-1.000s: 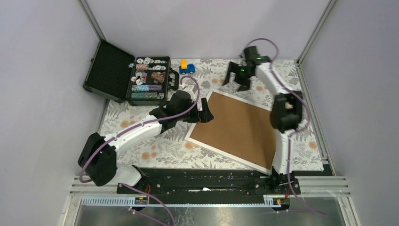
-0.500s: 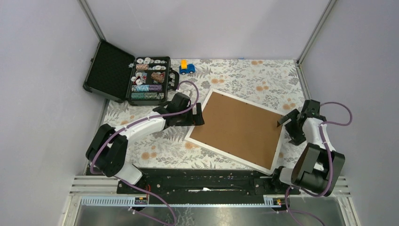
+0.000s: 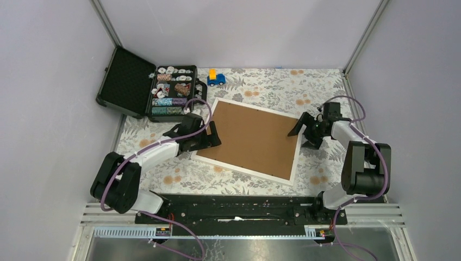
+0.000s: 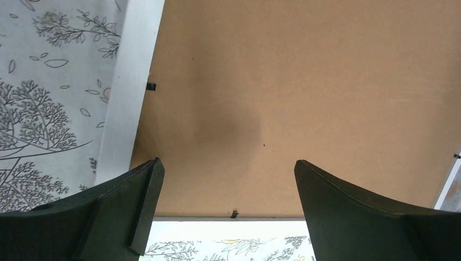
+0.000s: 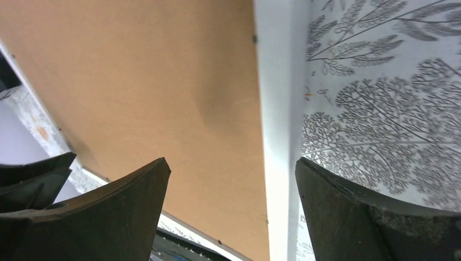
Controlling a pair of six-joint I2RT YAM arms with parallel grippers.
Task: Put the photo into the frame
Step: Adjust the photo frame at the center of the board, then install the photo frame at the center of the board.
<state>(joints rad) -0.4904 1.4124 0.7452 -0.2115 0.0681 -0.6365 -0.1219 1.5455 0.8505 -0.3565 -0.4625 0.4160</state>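
The frame [image 3: 250, 138] lies face down on the floral cloth, its brown back up and its white moulding showing all round. The photo is out of view. My left gripper [image 3: 213, 136] stands open at the frame's left edge; in the left wrist view its fingers [image 4: 228, 182] are spread over the brown back [image 4: 304, 81] near a corner. My right gripper [image 3: 304, 132] is open at the frame's right edge. In the right wrist view, its fingers [image 5: 231, 176] straddle the white moulding [image 5: 274, 109], with nothing clamped.
An open black case [image 3: 155, 89] with filled compartments sits at the back left. A small blue and yellow toy car [image 3: 216, 78] stands behind the frame. Enclosure walls close in on both sides, and the black arm rail [image 3: 234, 209] runs along the near edge.
The right arm swung from the back of the table down to the frame's right edge. The frame slid left and turned. The left arm drew back to the left with it.
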